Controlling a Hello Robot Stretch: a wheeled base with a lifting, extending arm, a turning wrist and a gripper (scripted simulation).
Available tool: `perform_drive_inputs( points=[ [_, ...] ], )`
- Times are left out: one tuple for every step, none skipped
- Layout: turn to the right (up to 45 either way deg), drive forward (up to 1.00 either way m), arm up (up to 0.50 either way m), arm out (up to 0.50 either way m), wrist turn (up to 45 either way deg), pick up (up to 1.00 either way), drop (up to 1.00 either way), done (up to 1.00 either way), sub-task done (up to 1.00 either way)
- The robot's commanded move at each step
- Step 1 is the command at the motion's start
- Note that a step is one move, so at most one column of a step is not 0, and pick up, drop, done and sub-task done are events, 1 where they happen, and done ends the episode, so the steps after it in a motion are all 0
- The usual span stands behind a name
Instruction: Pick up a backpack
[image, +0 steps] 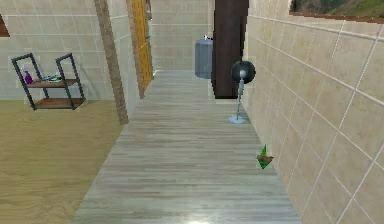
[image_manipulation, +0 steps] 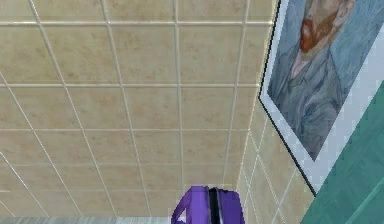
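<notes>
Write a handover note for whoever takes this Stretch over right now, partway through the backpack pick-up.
Jaws: state unconfirmed, so check first.
Backpack: a purple, bag-like thing with a dark strap, likely the backpack, sits at the arm side view's bottom edge, in front of the tiled wall and near a framed portrait.
Ahead: a hallway with a standing fan and a small green thing on the floor.
Done: the robot seems to be alongside the bag.
Left: reach, grasp, lift.

wall (image_manipulation: 120, 90) beige tiles | floor (image: 190, 150) grey planks | door (image: 143, 45) orange | rounded thing (image_manipulation: 207, 205) purple (dark stripe)
</notes>
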Motion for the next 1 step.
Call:
perform_drive_inputs(
  points=[
    [0.0,0.0,0.12,0.0,0.0,0.0,0.0,0.0,0.0]
  ],
)
